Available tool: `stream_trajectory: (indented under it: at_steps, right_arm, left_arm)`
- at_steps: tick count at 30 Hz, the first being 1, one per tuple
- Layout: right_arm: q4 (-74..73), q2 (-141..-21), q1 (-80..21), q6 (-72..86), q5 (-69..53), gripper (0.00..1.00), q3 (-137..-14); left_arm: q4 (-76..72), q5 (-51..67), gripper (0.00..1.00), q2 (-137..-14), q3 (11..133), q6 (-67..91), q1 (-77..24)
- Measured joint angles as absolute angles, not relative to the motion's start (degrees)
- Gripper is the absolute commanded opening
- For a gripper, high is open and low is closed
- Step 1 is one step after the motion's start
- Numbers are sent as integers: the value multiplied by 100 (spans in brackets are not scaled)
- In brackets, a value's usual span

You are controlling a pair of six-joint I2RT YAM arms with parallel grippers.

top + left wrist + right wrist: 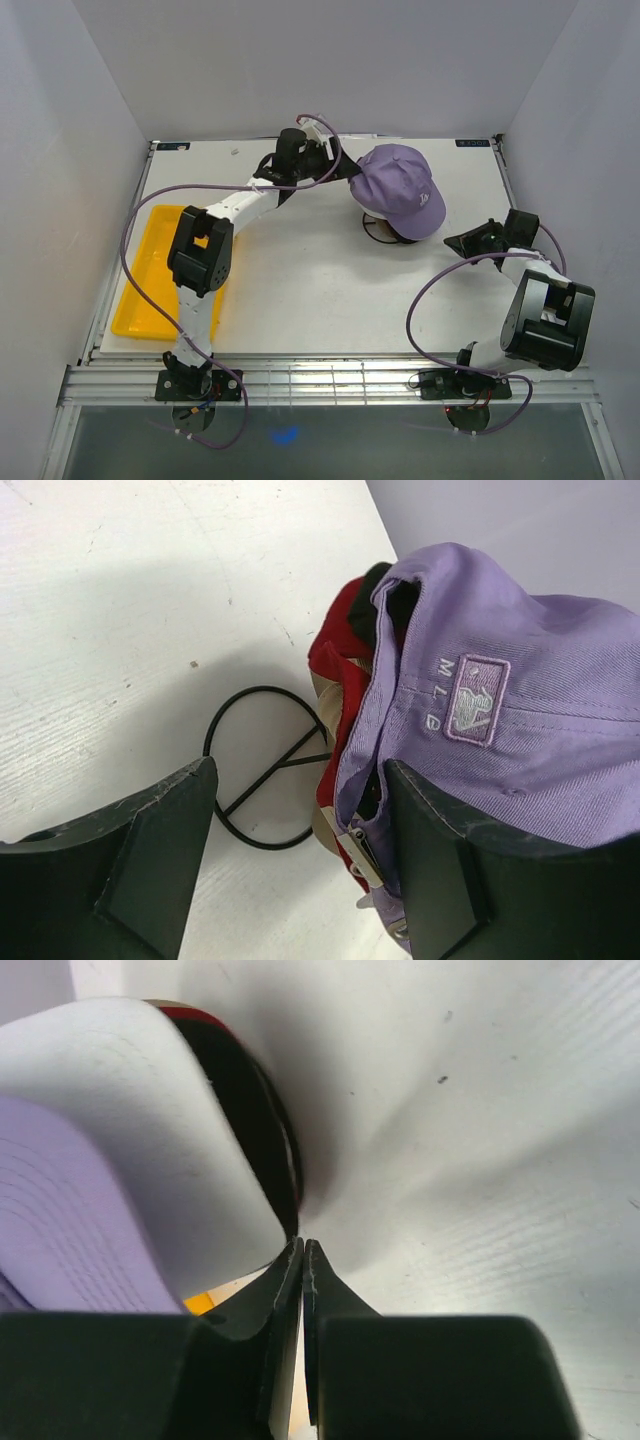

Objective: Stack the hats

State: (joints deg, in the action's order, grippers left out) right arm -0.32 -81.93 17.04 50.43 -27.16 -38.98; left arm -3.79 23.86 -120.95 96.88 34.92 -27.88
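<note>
Nearest in the overhead view, a yellow tray (140, 300) lies along the left edge of the white table (300, 290). At the right of the frame, the right gripper (452, 240) sits low and points toward centre, just short of the pile's brims. Its own wrist camera settles the state: the jaws are pressed tip to tip with nothing between them. Right in front of those tips the brims fan out. A white cap (150, 1130) curves over a black cap (250, 1120), lavender shows above the white, and there's a sliver of red at the very top edge.

Further back, upper right of centre, the hats are piled up with the lavender cap (405, 185) on top, crown up, covering the rest. Beyond it, at top centre, the left gripper (297, 780) faces the cap's rear and its jaws stand wide apart, gripping nothing. One finger sits just beside the lavender back strap; I can't tell whether it touches. The red cap (335, 655) peeks out beneath the lavender. Between the fingers, a loop of the black wire stand (262, 770) rests on the table under the pile.
</note>
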Motion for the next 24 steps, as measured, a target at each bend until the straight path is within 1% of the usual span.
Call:
stream_trajectory:
  at_steps: [5,15,16,24]
  right_arm:
    - [-231,-8213,1715,4932,-2578,8,-3896]
    - [-340,-8208,1715,4893,-2611,8,-4040]
    - [-338,-8208,1715,4893,-2628,8,-4064]
    - [-353,-8169,1712,4882,-2764,8,-4191]
  left_arm:
    - [-633,2633,80,-11911,9330,3767,-2571]
    - [-834,2886,83,-11885,9301,3983,-2432]
    - [-862,2902,98,-11878,9286,3999,-2432]
    - [-1017,2958,98,-11633,9115,4209,-2338]
